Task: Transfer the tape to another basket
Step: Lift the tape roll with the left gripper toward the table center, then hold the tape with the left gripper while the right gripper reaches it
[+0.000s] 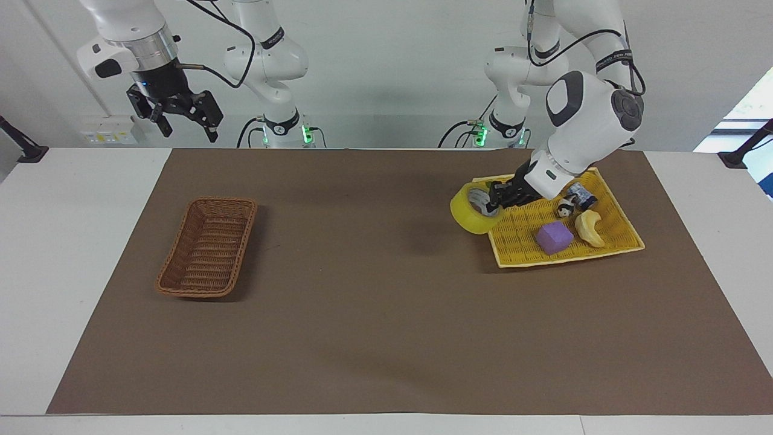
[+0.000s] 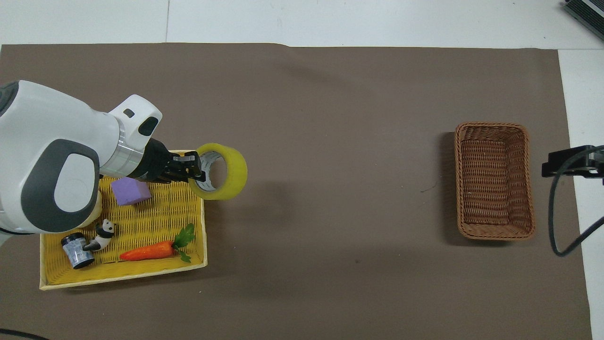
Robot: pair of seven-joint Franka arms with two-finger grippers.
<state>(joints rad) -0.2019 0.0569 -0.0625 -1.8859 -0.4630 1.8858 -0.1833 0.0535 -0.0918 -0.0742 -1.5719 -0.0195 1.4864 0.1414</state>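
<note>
The tape (image 1: 471,212) (image 2: 227,173), a yellow roll with a grey-white core, hangs on edge in the air. My left gripper (image 1: 493,199) (image 2: 198,170) is shut on its wall, one finger inside the core. The roll is over the edge of the yellow tray (image 1: 567,260) (image 2: 122,278), on the side toward the right arm's end, partly above the brown mat. The dark-brown wicker basket (image 1: 208,246) (image 2: 494,179) sits at the right arm's end of the table with nothing in it. My right gripper (image 1: 184,124) waits open, high up by its base, above the table's edge.
In the yellow tray lie a purple cube (image 1: 554,237) (image 2: 130,192), a carrot (image 2: 148,250), a pale curved piece (image 1: 589,228), a panda figure (image 2: 104,231) and a small jar (image 2: 78,251). Brown mat stretches between the tray and the basket.
</note>
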